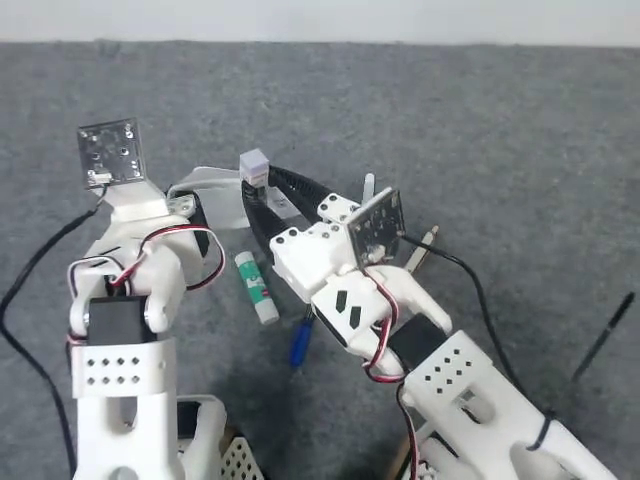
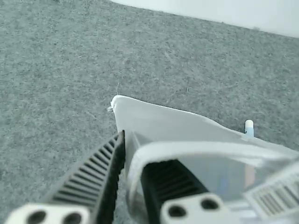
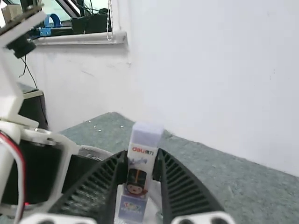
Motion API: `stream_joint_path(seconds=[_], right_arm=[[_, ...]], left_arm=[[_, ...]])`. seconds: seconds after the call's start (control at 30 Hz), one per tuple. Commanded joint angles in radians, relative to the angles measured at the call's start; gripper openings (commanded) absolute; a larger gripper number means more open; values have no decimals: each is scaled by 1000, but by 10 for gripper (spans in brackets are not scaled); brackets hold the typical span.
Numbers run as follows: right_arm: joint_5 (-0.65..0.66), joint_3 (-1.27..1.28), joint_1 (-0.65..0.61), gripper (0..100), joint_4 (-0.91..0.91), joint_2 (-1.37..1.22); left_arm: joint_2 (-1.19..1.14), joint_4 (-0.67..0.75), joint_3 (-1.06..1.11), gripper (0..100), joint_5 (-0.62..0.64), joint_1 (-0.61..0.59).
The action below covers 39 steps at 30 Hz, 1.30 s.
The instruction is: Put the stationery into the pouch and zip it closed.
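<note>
A translucent white pouch [image 1: 213,181] is held up off the grey carpet, and its rim [image 2: 187,148] is pinched between the black fingers of my left gripper [image 2: 127,142], which is shut on it. In the high view that left gripper [image 1: 198,212] sits at the pouch's left edge. My right gripper [image 1: 256,192] is shut on a small white and lavender eraser [image 1: 254,165], held upright above the pouch. The eraser [image 3: 139,163] stands between the black jaws. A green-and-white glue stick [image 1: 256,287] and a blue pen [image 1: 300,342] lie on the carpet between the arms.
A black cable tie's tail sticks out far to the right. A small white capped item [image 1: 368,185] and a beige stick [image 1: 425,248] sit behind the right arm. A white-tipped item [image 2: 249,127] pokes up past the pouch. Open carpet stretches beyond the pouch.
</note>
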State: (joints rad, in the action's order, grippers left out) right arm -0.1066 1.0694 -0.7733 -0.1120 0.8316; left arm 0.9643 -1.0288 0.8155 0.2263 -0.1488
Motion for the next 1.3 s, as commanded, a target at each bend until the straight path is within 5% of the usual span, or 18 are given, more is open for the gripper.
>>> stream_joint_path(seconds=[0.0,0.73,1.0,1.27], right_arm=[[-8,5,-1,7,-73,30],[2,2,42,7,-229,-186],[293,57,21,8,-231,-193],[328,69,24,20,-223,-196]], left_arm=[[6,35,-4,9,20,9],[0,35,1,9,20,11],[5,48,16,9,20,11],[6,75,38,10,20,11]])
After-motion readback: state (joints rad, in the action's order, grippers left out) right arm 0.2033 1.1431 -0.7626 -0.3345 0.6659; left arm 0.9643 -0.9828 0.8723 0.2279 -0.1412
